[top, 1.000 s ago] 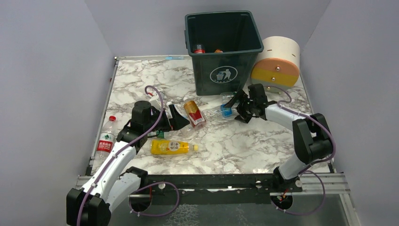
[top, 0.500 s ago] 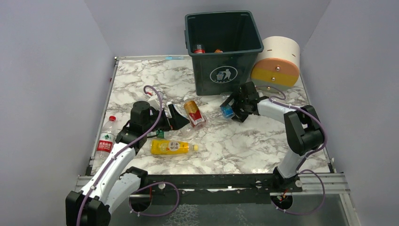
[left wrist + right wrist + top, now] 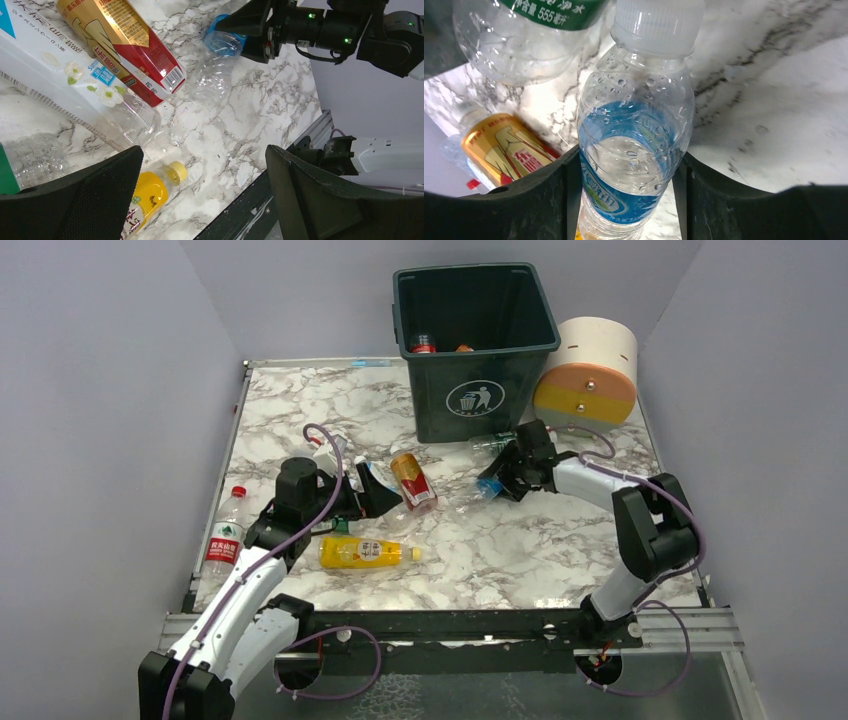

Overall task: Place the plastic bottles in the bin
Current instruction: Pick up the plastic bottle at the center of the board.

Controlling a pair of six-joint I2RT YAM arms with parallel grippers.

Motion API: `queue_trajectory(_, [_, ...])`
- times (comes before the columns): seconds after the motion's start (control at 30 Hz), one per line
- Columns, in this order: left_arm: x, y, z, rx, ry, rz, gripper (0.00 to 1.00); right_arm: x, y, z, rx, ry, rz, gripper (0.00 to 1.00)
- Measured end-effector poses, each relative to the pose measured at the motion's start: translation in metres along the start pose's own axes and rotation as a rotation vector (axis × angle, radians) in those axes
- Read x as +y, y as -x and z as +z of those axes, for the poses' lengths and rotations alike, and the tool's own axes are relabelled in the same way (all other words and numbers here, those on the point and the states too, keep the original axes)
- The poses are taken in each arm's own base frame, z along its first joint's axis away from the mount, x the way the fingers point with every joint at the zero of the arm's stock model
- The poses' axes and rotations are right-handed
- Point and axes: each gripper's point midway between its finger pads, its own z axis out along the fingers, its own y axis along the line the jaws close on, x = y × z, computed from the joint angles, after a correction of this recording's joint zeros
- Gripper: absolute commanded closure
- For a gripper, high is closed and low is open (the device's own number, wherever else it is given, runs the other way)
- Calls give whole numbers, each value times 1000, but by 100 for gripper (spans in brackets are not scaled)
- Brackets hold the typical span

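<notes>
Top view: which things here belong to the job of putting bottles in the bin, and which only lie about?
Job: bin, blue-label bottle, green-label bottle, yellow-orange bottle, red-and-gold bottle, red-label bottle.
Lying about: cream-and-orange cylinder.

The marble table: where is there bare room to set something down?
Bare tabletop lies left of the bin, toward the far-left corner, and in front between the yellow bottle and the right arm. Crowded: the middle strip from left claw to right claw, which pinches a blue-label bottle.

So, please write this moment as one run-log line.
right gripper: closed on blue-label bottle | left gripper: open, empty | bin: this bottle not yet inside
</notes>
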Motion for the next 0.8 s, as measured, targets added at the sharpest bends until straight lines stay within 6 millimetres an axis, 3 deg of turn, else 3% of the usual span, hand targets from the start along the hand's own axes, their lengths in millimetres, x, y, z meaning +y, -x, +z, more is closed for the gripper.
queue_trajectory(0.13, [2, -2, 0, 4, 5, -5, 1, -8, -3, -20, -24, 8, -42, 41])
queue_trajectory(0.23, [2, -2, 1, 3, 5, -4, 1, -3, 0, -46, -64, 58, -82, 41])
queue_trajectory(0.6, [2, -2, 0, 2, 5, -4, 1, 51, 28, -157, -264, 296, -227, 39])
queue_trajectory(0.8, [2, -2, 1, 2, 5, -4, 1, 107, 57, -234, -419, 464, -273, 38])
